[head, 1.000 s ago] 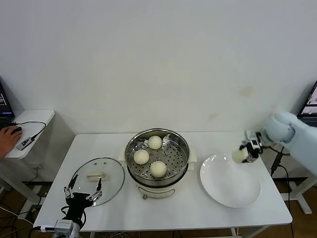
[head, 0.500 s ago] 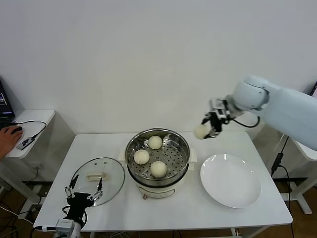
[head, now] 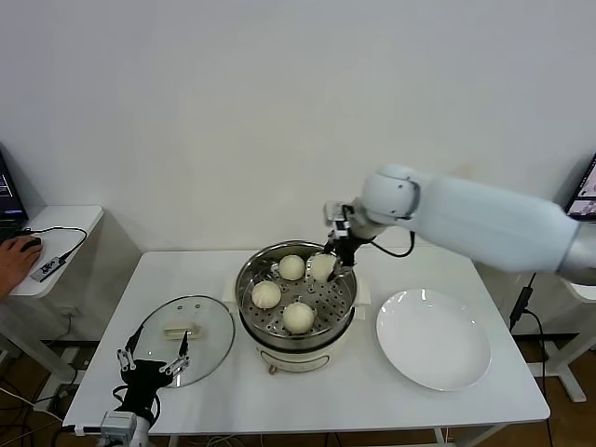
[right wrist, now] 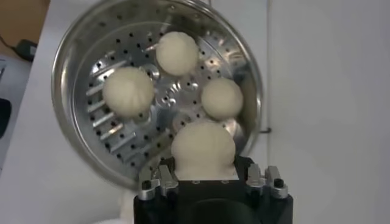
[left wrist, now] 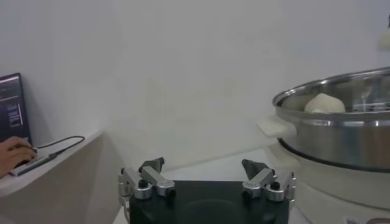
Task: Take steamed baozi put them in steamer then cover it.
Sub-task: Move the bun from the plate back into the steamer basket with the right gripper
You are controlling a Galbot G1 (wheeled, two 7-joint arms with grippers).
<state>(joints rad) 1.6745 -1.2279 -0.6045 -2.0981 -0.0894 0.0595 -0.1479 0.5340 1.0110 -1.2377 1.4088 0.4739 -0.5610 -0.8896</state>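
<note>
The steamer [head: 250,324] stands mid-table with three cream-white baozi on its perforated tray [head: 291,267] [head: 266,294] [head: 298,318]. My right gripper [head: 331,256] is shut on the fourth baozi [head: 322,267] and holds it just over the tray's back right part. In the right wrist view that baozi [right wrist: 203,148] sits between my jaws above the steamer [right wrist: 66,61]. The glass cover [head: 209,328] lies flat on the table left of the steamer. My left gripper [head: 149,365] is open and empty by the cover's front edge; the left wrist view shows it [left wrist: 206,171] beside the steamer [left wrist: 341,131].
A white plate [head: 433,340] lies bare to the right of the steamer. A small side table [head: 65,223] stands at the far left with a person's hand [head: 17,253] on a mouse. The wall is close behind the table.
My right gripper has carried the baozi from over the plate leftwards and up to the steamer's back right. The left arm has barely moved.
</note>
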